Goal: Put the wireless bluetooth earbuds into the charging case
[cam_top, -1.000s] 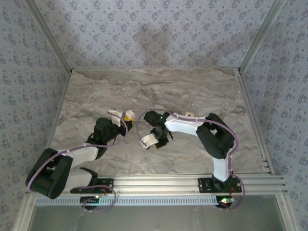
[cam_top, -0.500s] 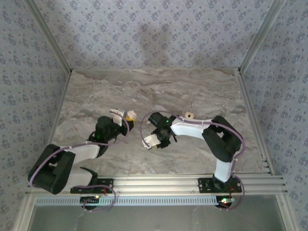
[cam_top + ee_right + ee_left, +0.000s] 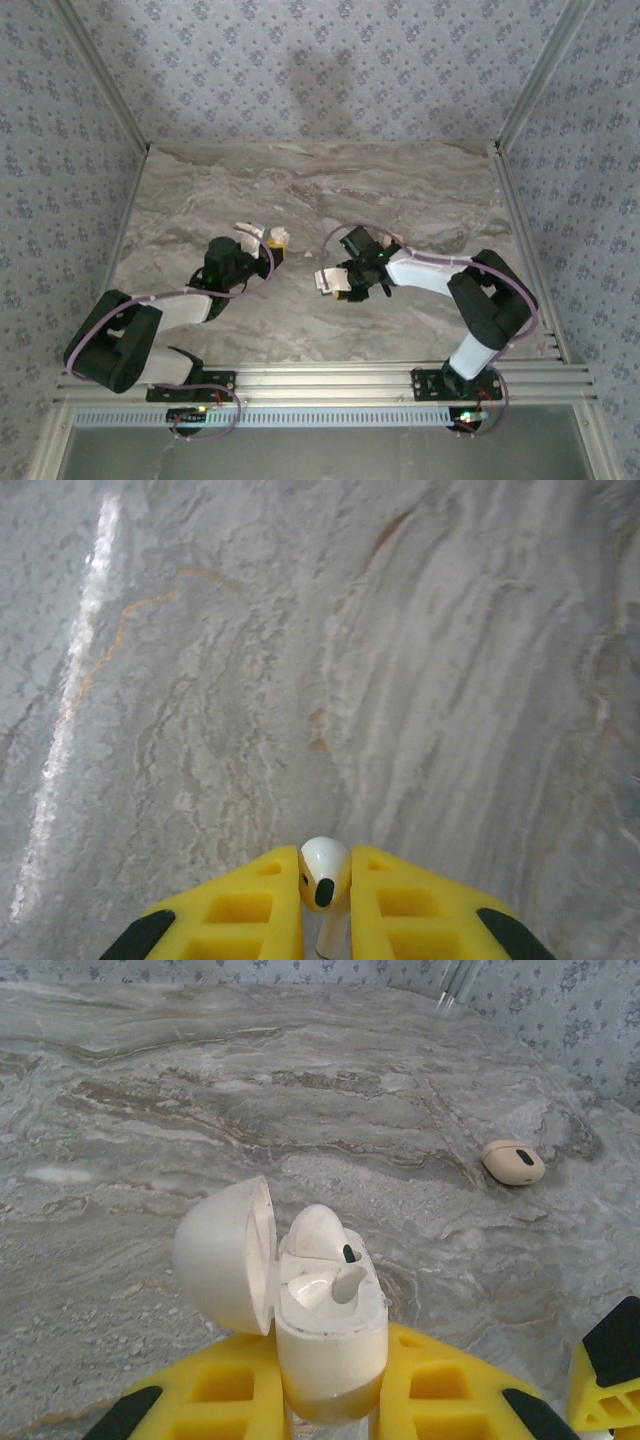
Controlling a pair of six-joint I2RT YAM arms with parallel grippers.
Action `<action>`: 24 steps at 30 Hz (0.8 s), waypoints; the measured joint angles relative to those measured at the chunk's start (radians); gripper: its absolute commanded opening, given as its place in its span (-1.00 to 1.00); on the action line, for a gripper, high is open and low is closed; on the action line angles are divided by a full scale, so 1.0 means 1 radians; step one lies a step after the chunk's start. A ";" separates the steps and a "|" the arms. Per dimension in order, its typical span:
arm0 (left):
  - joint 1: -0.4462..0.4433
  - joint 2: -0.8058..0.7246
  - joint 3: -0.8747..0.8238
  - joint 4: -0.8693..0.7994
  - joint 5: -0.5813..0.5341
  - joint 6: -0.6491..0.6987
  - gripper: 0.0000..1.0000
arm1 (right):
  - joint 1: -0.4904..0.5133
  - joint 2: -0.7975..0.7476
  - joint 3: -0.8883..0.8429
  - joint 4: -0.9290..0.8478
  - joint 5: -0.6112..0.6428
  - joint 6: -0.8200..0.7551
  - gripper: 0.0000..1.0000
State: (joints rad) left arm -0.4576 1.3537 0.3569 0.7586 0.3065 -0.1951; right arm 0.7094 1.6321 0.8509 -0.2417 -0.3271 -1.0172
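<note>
Marble table (image 3: 420, 190) takes up the middle of the top view, with both arms reaching in from the bottom edge. The left gripper (image 3: 330, 1400), bottom centre of its wrist view, is clamped on the charging case (image 3: 330, 1335). The case is upright, its lid (image 3: 225, 1255) swung open to the left, and a seated earbud (image 3: 322, 1232) is already in one slot. The right gripper (image 3: 325, 880), bottom centre of its own view, is pinched tight on the held earbud (image 3: 324, 872), bud end up, above bare table. In the top view the case sits left of centre and the right gripper at centre, lower right of the case and clearly apart. A small peach oval (image 3: 513, 1162) lies on the table, upper right of the left wrist view. Step looks like carrying the second bud to the case. Next move likely calls for closing that gap, lining the stem up over the free slot, and lowering before letting go.
</note>
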 measured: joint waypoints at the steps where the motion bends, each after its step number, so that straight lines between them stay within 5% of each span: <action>1: -0.004 0.005 0.005 0.000 0.000 0.003 -0.68 | -0.010 -0.019 -0.016 0.020 -0.012 0.014 -0.67; 11: -0.060 0.086 0.026 0.036 0.000 0.016 -0.68 | -0.132 -0.190 -0.110 0.161 -0.154 0.165 -0.66; 24: -0.173 0.331 0.080 0.296 0.004 0.059 -0.69 | -0.267 -0.344 -0.231 0.381 -0.310 0.472 -0.67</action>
State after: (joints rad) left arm -0.6308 1.6844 0.4374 1.0550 0.3107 -0.1360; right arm 0.4419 1.2877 0.6197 0.1398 -0.6373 -0.5449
